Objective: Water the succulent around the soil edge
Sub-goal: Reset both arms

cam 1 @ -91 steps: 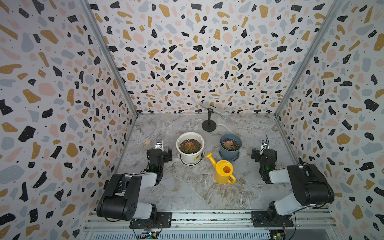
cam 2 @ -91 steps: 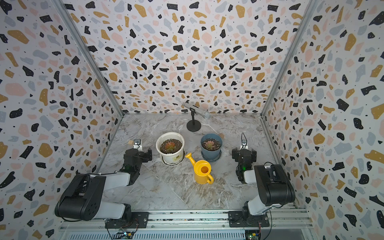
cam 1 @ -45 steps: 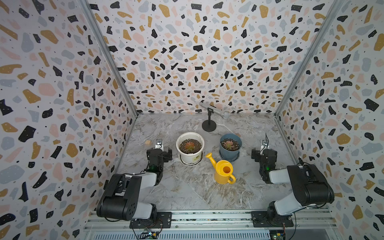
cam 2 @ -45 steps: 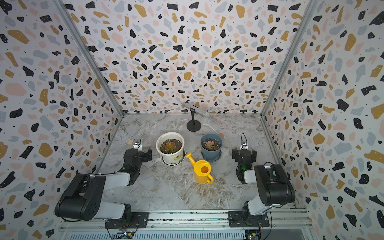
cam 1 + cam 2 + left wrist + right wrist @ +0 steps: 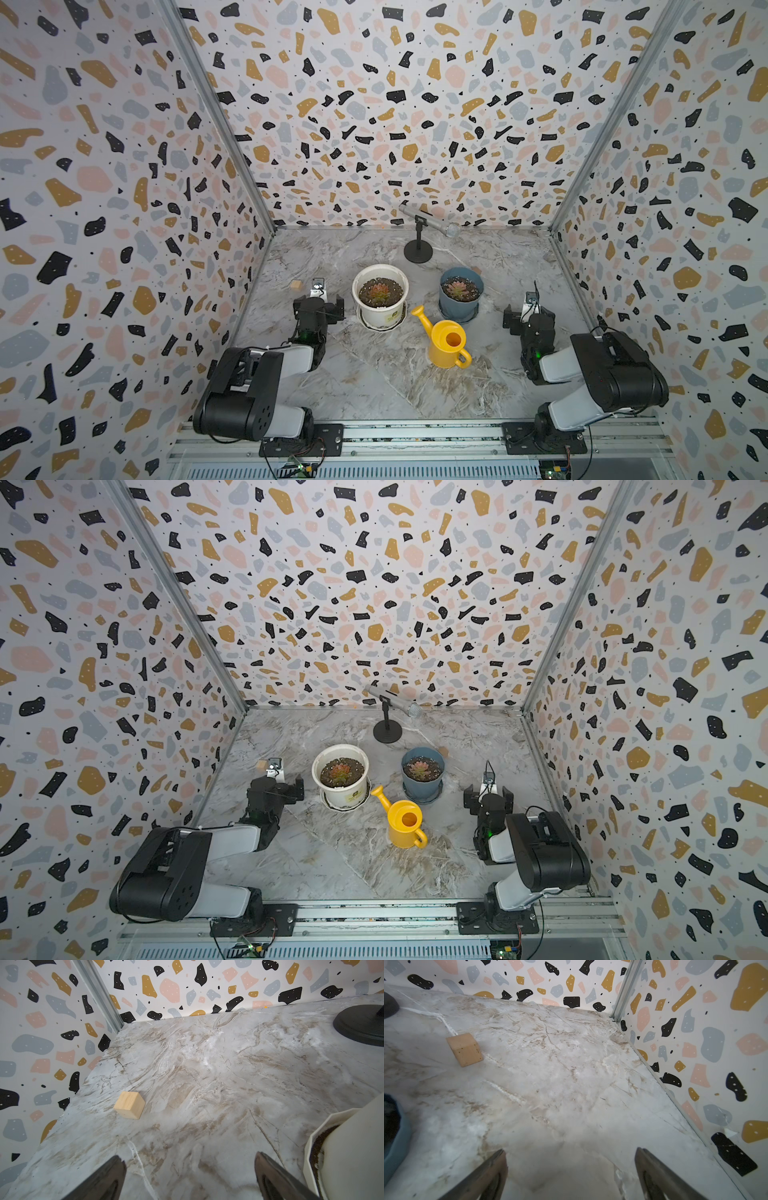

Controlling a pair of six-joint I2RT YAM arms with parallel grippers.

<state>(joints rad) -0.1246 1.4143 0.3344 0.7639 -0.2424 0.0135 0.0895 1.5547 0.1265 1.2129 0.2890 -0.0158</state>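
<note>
The succulent (image 5: pixel 457 288) (image 5: pixel 420 767) grows in a blue-grey pot (image 5: pixel 455 309) right of the middle of the table, seen in both top views. Its soil edge (image 5: pixel 473 291) (image 5: pixel 434 766) is a dark ring inside the rim. A yellow watering can (image 5: pixel 446 345) (image 5: pixel 405 823) stands in front of the pot, spout pointing back left. My left gripper (image 5: pixel 319 300) (image 5: pixel 188 1156) rests low beside the white pot, open and empty. Right of the blue-grey pot (image 5: pixel 394 1136) my right gripper (image 5: pixel 528 318) (image 5: pixel 570 1150) is low too, open and empty.
A wider white pot (image 5: pixel 382 316) (image 5: pixel 353 1147) with a similar rosette stands on a saucer left of the can. A microphone on a black stand (image 5: pixel 418 249) is at the back. Small wooden cubes (image 5: pixel 129 1104) (image 5: pixel 464 1049) lie on the marble table. Patterned walls close three sides.
</note>
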